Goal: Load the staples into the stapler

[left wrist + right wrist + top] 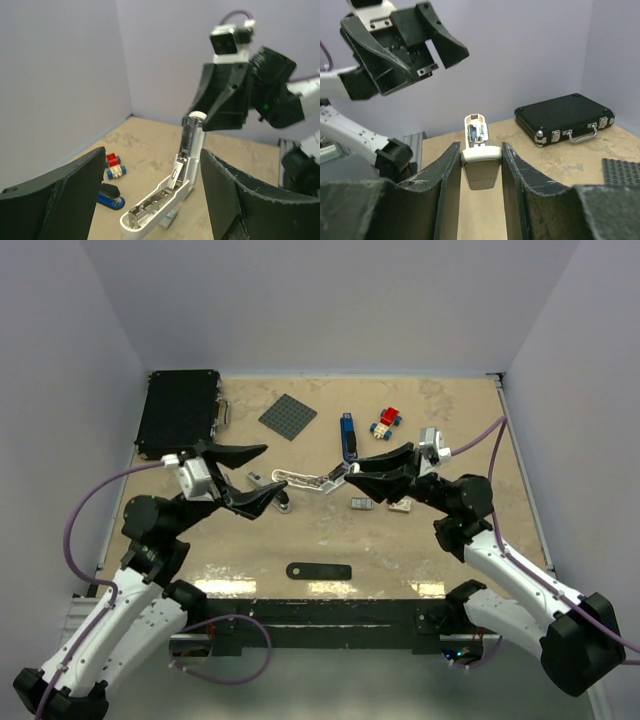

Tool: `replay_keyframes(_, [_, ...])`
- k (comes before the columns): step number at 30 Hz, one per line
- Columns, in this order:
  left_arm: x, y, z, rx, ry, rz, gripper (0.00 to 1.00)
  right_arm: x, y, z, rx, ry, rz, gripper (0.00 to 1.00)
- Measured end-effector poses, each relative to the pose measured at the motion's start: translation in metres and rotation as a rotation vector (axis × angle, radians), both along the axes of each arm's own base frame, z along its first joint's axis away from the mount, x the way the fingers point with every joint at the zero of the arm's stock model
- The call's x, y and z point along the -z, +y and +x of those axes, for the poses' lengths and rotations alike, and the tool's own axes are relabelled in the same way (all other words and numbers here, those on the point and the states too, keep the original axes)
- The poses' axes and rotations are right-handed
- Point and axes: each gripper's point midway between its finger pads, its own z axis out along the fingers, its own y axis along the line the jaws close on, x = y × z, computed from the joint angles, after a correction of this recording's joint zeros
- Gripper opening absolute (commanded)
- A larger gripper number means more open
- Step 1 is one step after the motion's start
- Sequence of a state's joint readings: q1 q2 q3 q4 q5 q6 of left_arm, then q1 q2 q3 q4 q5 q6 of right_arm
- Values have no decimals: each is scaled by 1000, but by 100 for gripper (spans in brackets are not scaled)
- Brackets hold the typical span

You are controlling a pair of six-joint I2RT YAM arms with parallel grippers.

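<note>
- From above, my left hand (pixel 270 472) was wide apart beside the stapler (pixel 300 480).
- My right hand (pixel 352 473) was clamped on it.
- The staples (pixel 362 504) lay on the worktop (pixel 250 540), near my right hand.
- My left wrist camera saw the stapler (pixel 165 197) flipped open.
- My right wrist camera saw my fingers (pixel 445 190) squeezing its end.

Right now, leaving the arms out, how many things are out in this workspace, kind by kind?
Staplers: 3 (white stapler, blue stapler, grey stapler)
Staple-box pieces: 2 (grey, white)
Toy-brick car: 1
Black case: 1
Grey baseplate: 1
Flat black strip: 1
Total: 9
</note>
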State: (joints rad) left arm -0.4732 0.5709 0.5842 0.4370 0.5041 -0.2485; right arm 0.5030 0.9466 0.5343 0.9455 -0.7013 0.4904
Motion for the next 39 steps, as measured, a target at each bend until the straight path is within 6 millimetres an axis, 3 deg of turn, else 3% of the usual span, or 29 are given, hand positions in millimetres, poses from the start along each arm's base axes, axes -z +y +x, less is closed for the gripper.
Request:
replay_keyframes(4, [11,-30,2,148,-50,208,81,12,5,-3,-42,4,-35,0])
replay_keyframes(11, [74,-73,2,360,5,460,77,22,8,-11,-93,-2,-66,0])
replay_keyframes(14, [87,-82,1,411,20,506,70,22,8,-13,-105,-8,-70,0])
replay_keyframes(16, [98,-87,1,455,30,536,59,22,9,-14,-110,-10,-72,0])
replay_keyframes(24, [106,-98,-5,522,32,553,40,26,8,-15,-111,-10,-72,0])
replay_keyframes(29, [107,-101,-2,522,35,551,18,28,10,-15,-123,-15,-72,0])
replay_keyframes(32, [107,-101,-1,521,41,547,0,27,10,-15,-125,-28,-73,0])
replay_keyframes(36, [109,-101,0,512,41,555,0,28,10,-14,-123,-30,-76,0])
replay_keyframes(37, [110,-100,1,509,41,560,0,30,10,-14,-121,-26,-81,17])
replay_keyframes(39, [115,-98,3,492,45,581,0,35,11,-11,-113,-13,-92,42])
